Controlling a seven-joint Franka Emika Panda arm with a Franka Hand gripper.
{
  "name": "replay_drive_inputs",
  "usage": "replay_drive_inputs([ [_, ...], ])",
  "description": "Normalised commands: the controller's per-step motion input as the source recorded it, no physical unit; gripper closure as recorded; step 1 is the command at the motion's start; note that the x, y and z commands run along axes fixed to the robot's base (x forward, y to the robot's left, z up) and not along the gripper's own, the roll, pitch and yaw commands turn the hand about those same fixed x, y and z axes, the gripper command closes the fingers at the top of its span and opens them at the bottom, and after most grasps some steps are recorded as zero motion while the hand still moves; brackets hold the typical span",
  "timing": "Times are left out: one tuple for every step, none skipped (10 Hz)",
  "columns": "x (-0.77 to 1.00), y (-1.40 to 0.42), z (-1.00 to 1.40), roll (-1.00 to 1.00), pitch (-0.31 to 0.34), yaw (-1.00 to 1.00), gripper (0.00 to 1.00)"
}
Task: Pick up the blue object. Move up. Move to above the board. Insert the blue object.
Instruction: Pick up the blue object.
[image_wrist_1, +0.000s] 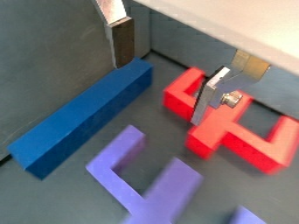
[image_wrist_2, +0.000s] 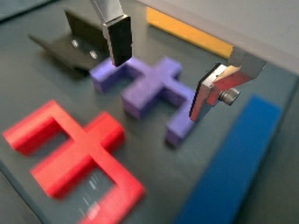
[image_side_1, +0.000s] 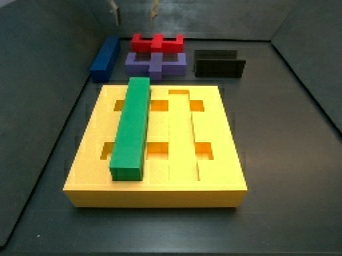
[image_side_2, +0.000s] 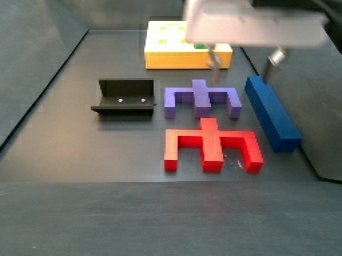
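Note:
The blue object (image_wrist_1: 84, 112) is a long dark blue bar lying flat on the dark floor; it shows in both side views (image_side_1: 103, 57) (image_side_2: 271, 112) and in a wrist view (image_wrist_2: 239, 166). My gripper (image_wrist_1: 163, 74) is open and empty and hovers above the pieces, with the blue bar just outside one finger (image_wrist_1: 119, 39). In a wrist view (image_wrist_2: 163, 70) the purple piece lies below the gap. In a side view the gripper (image_side_2: 245, 60) hangs near the bar's far end. The yellow board (image_side_1: 214, 150) holds a green bar (image_side_1: 131, 125).
A red notched piece (image_side_2: 210, 145) and a purple notched piece (image_side_2: 201, 97) lie beside the blue bar. The dark fixture (image_side_2: 124, 97) stands beyond the purple piece. Grey walls enclose the floor.

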Motion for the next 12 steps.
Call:
replay_drive_inputs([
  [-0.97,0.13,-0.5,-0.01,-0.229,0.05,0.0],
  [-0.89,0.11,-0.43,0.0,-0.186,0.0,0.0],
  [-0.71,0.2,-0.43,0.0,-0.197,0.0,0.0],
  [-0.27,0.11,-0.3,0.0,-0.151,0.12,0.0],
  [-0.21,0.02,-0.3,0.0,-0.134,0.13,0.0],
  [-0.15,-0.04,-0.27,0.0,-0.137,0.17,0.0],
  [0.0,-0.15,-0.25,0.0,-0.107,0.21,0.0],
  [0.0,-0.11,-0.26,0.0,-0.097,0.19,0.0],
  [0.0,-0.09,-0.19,0.0,-0.074,0.17,0.0],
  [0.08,-0.03,-0.16,0.0,-0.03,0.12,0.0],
  [0.01,0.0,-0.2,0.0,-0.036,0.11,0.0],
  [0.0,0.0,-0.21,0.02,-0.039,0.1,0.0],
])
